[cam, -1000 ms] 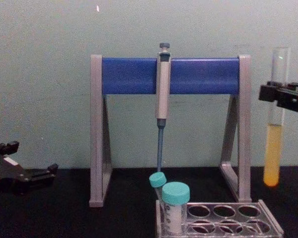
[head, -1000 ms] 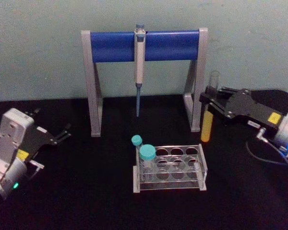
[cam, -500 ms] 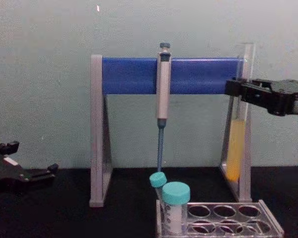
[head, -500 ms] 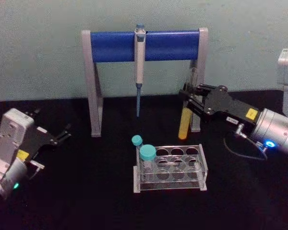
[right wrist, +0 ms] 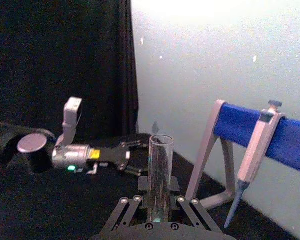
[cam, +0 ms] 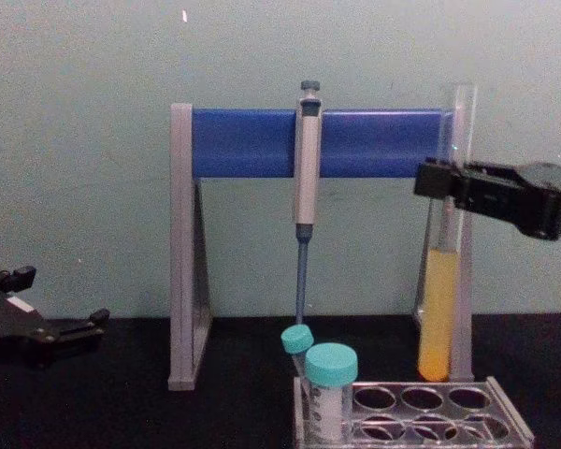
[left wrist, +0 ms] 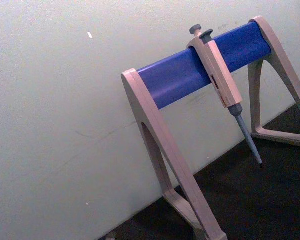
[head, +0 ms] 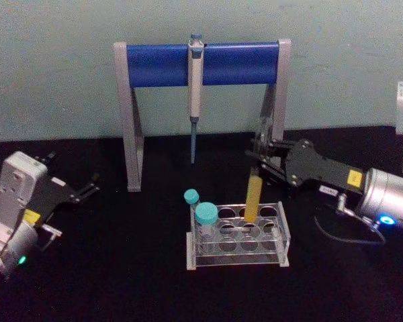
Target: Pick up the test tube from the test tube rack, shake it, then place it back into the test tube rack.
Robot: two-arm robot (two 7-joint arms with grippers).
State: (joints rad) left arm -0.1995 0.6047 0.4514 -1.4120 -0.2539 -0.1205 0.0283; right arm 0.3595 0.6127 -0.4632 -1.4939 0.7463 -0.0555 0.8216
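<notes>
Test tube (cam: 438, 318): clear, smooth, glossy glass, a highlight running down its wall; contents an opaque yellow-orange liquid; test tube rack (head: 242, 258): transparent hard plastic, glossy, its edges catching light; capped tubes (head: 206, 213): clear bodies, teal plastic caps, matt; pipette stand (head: 161, 64): grey legs smooth and matt, blue crossbar with a soft satin sheen; pipette (head: 195, 80): pale grey smooth plastic, bluish tip; right gripper (head: 258, 157): matt black linkage, a silvery metal-looking sleeve behind it; left gripper (head: 88, 186): matt black links on a pale grey, plastic-looking housing; counter (head: 121, 268): black, matt, cloth-like covering; wall (head: 54, 67): pale, matt, faintly scuffed.
</notes>
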